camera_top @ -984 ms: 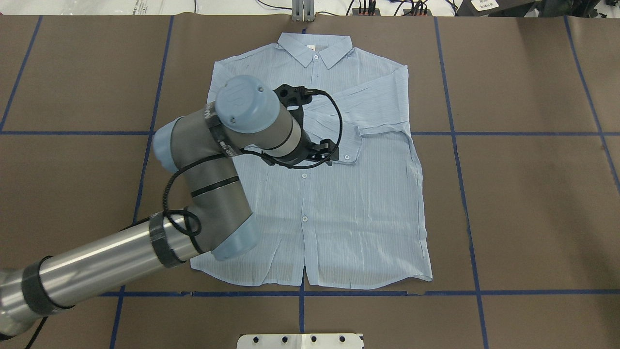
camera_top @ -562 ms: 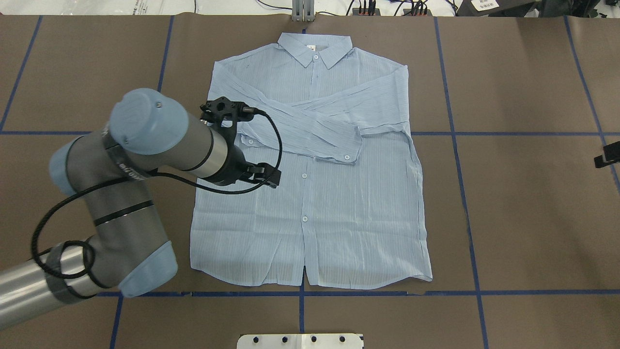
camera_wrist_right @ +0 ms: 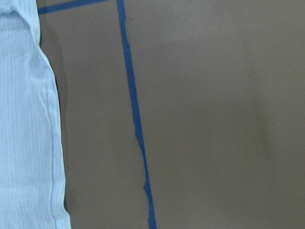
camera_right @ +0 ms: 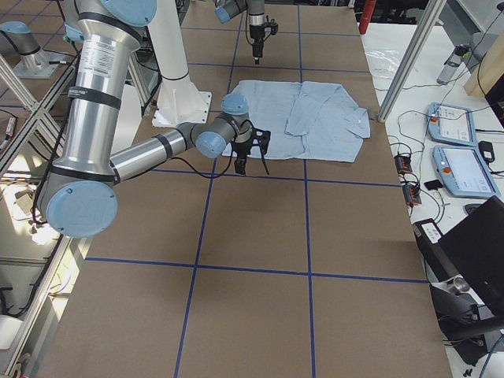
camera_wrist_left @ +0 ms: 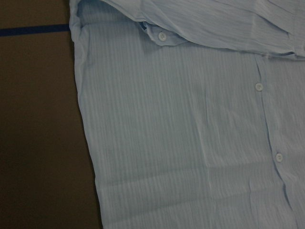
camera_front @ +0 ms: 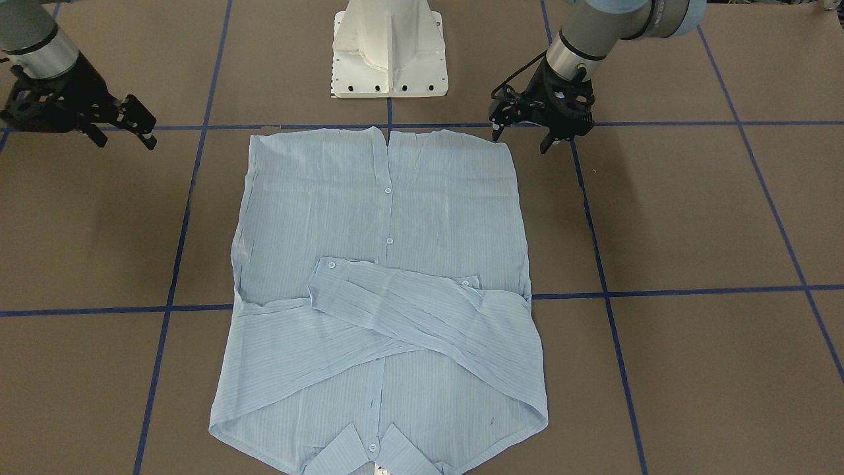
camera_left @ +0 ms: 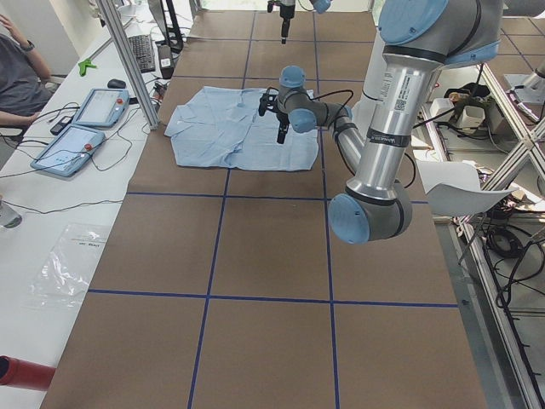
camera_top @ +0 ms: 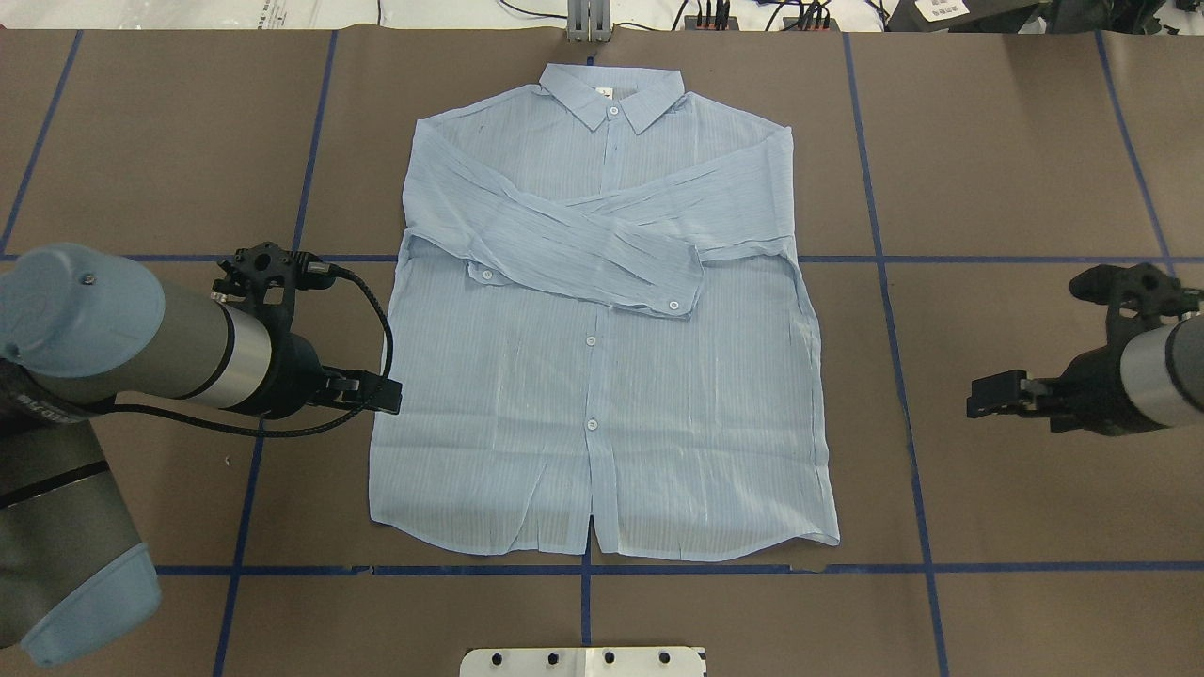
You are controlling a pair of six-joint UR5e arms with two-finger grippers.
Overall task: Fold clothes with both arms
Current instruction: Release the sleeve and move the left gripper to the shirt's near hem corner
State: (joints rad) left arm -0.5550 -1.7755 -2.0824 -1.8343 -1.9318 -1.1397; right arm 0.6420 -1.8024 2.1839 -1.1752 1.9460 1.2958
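Fingers (camera_front: 548, 141) of my left gripper (camera_front: 521, 140) stand wide, empty, drawn back off the shirt (camera_top: 602, 376) to overhead left. My right gripper (camera_front: 125, 136), also spread, has entered at right; collar label (camera_top: 605, 92) unreadable.

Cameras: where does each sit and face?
Front-facing: opposite robot, steeply down; shirt, left gripper, right gripper.
Overhead: behind robot, down; both grippers.
Exterior left: table end; left arm near.
Exterior right: opposite end; right arm near.
Left wrist: down on shirt; no body.
Right wrist: shirt edge, table; no body.
All share the shirt.
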